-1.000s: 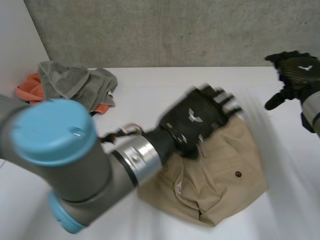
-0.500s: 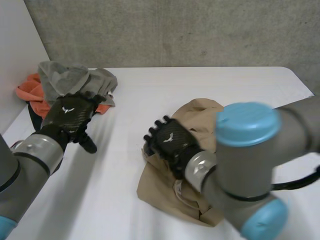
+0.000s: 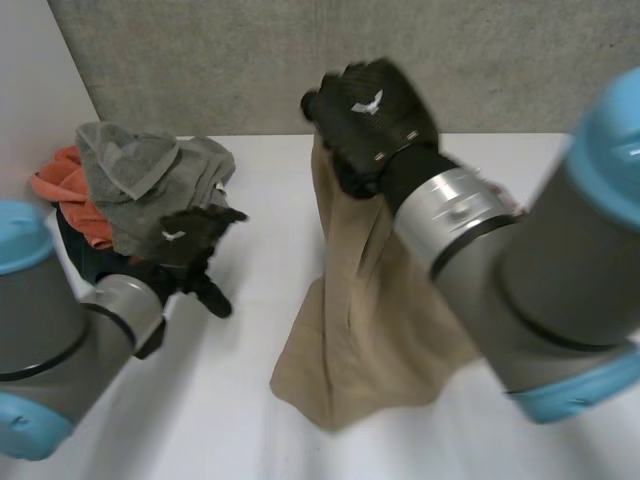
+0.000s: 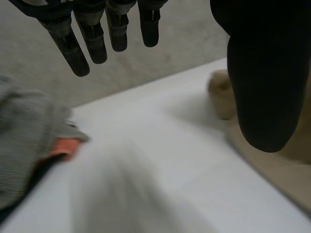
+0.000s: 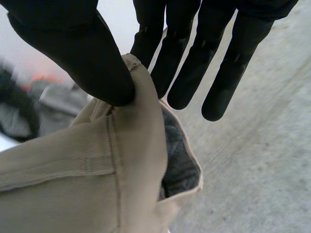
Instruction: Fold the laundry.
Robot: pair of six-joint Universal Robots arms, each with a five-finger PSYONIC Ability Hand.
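A pair of tan trousers (image 3: 370,330) hangs from my right hand (image 3: 375,115), raised above the middle of the white table (image 3: 260,190), with its lower part still resting there. In the right wrist view my thumb (image 5: 82,53) pinches the trousers' hem (image 5: 141,145) against straight fingers (image 5: 194,63); a grey lining shows inside. My left hand (image 3: 185,240) hovers low over the table to the left of the trousers, open, touching nothing. The left wrist view shows its straight fingers (image 4: 92,39) over bare table, with the tan trousers (image 4: 272,170) beside its thumb.
A pile of grey, orange and dark laundry (image 3: 140,180) lies at the table's far left, just behind my left hand, and past its fingers in the left wrist view as the pile (image 4: 19,145). A concrete wall (image 3: 500,60) stands behind the table.
My right hand, which lay on the trousers on the table, has pinched them and lifted them high. My left hand dropped lower, in front of the laundry pile.
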